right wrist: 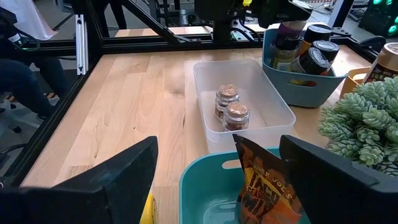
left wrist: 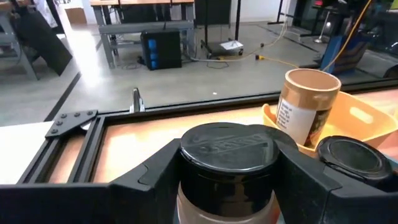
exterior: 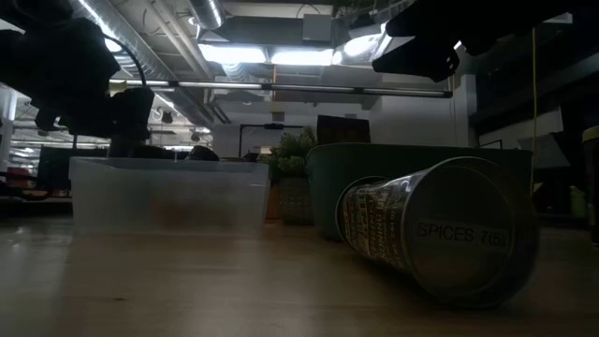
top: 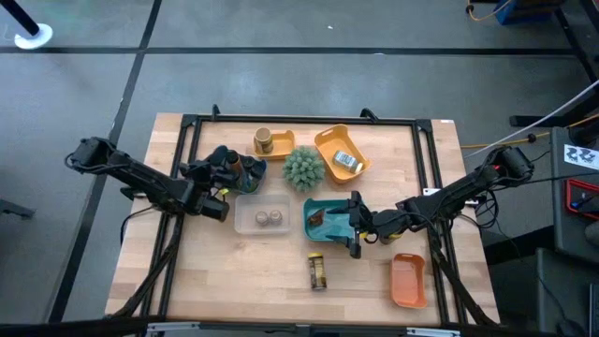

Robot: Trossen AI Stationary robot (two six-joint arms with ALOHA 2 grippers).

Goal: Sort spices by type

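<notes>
Seen from above, your left gripper [top: 227, 174] is at the back left of the table, over a small blue bin [right wrist: 297, 87] of dark-capped jars. Its wrist view shows the fingers [left wrist: 146, 180] clamped on either side of a dark-capped jar [left wrist: 227, 171]. Another dark cap [left wrist: 352, 155] sits just beside it.

Behind the bin, a tan jar [top: 263, 141] stands upright in a yellow tray [top: 282, 138]. A white-blue jar [top: 346, 161] lies in an orange tray [top: 329, 140] at the back right. A green spiky plant [top: 303, 168] stands between the trays.

In the middle, a clear tray [top: 245, 222] holds two small round jars [right wrist: 231, 107] side by side.

Your right gripper [top: 356, 225] hangs over a teal tray [top: 313, 208], its fingers spread wide apart and holding nothing. An amber packet [right wrist: 266, 186] stands in that tray between them.

A jar [top: 317, 271] labelled "SPICES" lies on its side on the bare wood near the front edge. An empty-looking orange tray [top: 409, 281] sits to its right.
</notes>
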